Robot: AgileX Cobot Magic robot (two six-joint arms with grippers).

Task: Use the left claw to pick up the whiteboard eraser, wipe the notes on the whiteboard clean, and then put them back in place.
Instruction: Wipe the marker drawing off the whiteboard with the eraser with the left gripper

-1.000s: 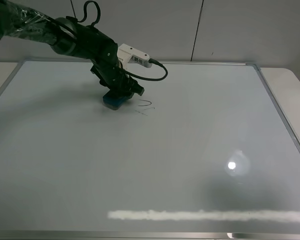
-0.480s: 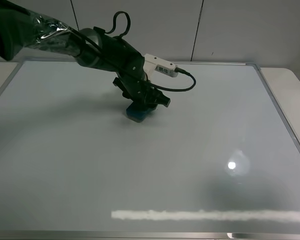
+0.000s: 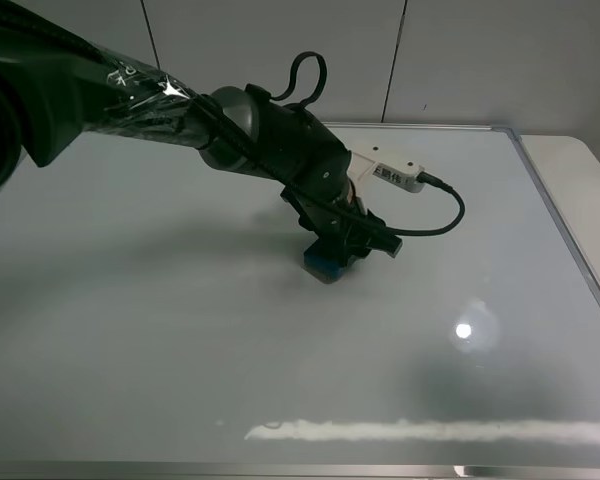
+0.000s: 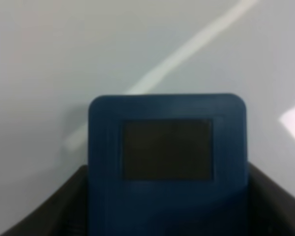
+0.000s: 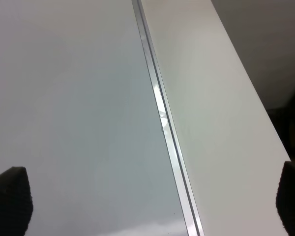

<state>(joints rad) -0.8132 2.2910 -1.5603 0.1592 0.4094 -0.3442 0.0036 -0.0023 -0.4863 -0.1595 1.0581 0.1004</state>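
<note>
Remote wiping job, mid-board: I have the left claw clamped tight on the whiteboard eraser, jaws closed against the block's two sides. The teal-blue block sits down on the whiteboard close to its middle, a little toward the far side. The black arm reaches in from the far left and crosses just past the centre line. Its white wrist module points right, and the black cable loops off it above the board.

From the left wrist camera, the eraser fills the space between the two dark fingers, with a dark rectangular panel set into its blue face.

A long white glare streak lies along the near edge of the board, with a round spot of light to the right of the eraser.

My right gripper hangs over the board's right side with its fingertips spread wide and nothing between them. Below it the silver frame runs beside the white table.
</note>
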